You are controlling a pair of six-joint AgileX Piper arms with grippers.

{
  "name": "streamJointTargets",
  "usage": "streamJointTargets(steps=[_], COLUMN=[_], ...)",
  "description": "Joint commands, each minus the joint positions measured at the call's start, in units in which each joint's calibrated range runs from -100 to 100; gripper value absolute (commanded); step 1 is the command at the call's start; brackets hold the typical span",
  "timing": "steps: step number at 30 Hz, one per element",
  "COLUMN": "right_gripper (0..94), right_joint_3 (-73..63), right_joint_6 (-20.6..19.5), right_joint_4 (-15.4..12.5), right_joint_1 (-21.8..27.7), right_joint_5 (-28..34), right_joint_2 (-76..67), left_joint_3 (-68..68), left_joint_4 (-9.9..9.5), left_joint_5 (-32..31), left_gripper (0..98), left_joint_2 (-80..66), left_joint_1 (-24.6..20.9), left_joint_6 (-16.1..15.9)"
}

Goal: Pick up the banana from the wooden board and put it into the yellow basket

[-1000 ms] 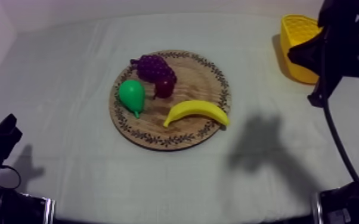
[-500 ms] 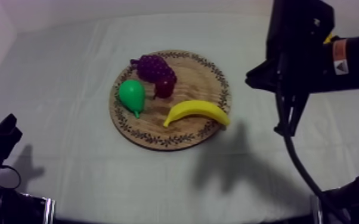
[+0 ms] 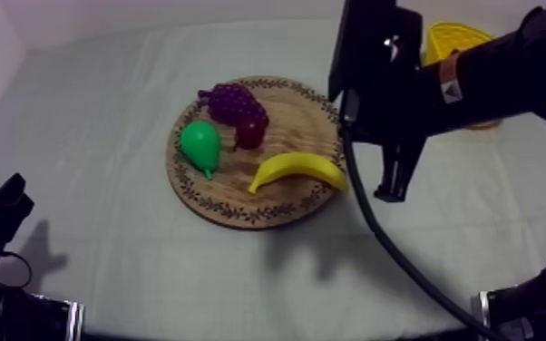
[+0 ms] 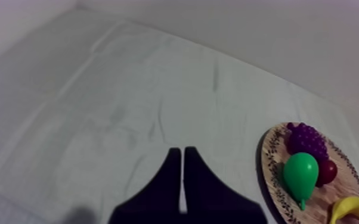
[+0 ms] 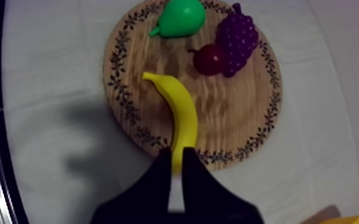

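**So, lining up for the grab now**

Left end effector point(image 4: 183, 150) sits parked, fingers pressed together, empty. The banana point(image 5: 180, 116) lies on the wooden board point(image 5: 235, 113), well below the tips of the right end effector point(image 5: 176, 154). That one swung across from the yellow basket point(image 3: 452, 38) within the last second, closed and holding nothing. Reckon it needs to open first.

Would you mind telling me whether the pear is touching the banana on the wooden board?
Apart. The top view shows bare board between the pear and the banana; the right wrist view shows the same gap.
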Motion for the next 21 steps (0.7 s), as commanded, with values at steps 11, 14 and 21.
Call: streamJointTargets(steps=[11,14,21], right_gripper=[58.6,55.3,51.8], right_joint_3=[1.7,1.9,2.2], right_joint_6=[2.4,2.8,3.5], right_joint_4=[-2.8,-3.2,-3.6], right_joint_1=[0.9,0.6,0.1], right_joint_5=[-2.8,-3.0,-3.7], right_joint_2=[0.2,0.1,1.2], left_joint_3=[0.0,0.0,0.0], left_joint_4=[-0.01,-0.01,-0.01], left_joint_5=[0.0,0.0,0.0], left_gripper=[0.1,0.1,0.1], left_joint_2=[0.0,0.0,0.0], left_joint_1=[0.0,0.0,0.0], left_joint_6=[0.0,0.0,0.0])
